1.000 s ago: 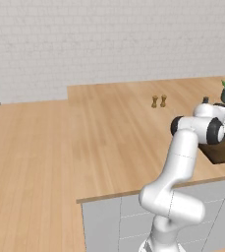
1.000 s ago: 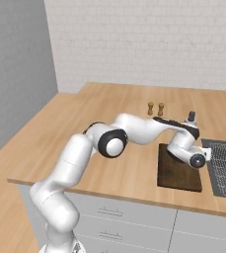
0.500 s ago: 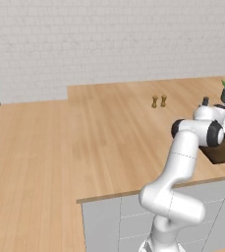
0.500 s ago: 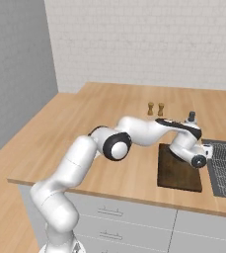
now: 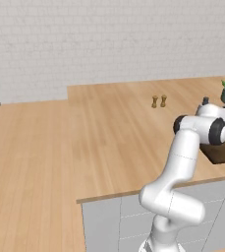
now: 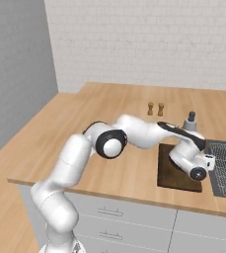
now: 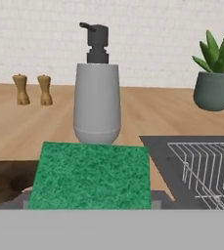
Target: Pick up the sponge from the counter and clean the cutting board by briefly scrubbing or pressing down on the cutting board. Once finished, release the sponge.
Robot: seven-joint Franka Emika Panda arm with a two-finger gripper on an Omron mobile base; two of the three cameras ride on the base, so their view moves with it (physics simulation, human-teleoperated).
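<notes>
Tool (image 6: 199, 170) low over the cutting board (image 6: 171, 173) – sponge (image 7: 90, 176) close ahead (grip state cannot be told) – where a loose hold would probably shed it mid-scrub.

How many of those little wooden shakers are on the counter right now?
2. The left shaker and the right shaker stand side by side on the counter, behind and left of the soap dispenser in the hand view. Nothing suggests others are hidden.

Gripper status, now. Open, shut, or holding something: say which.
Gripper: cannot be told for sure. The sponge sits right at the fingers in the hand view, over the cutting board, but the fingertips are hidden.
</notes>
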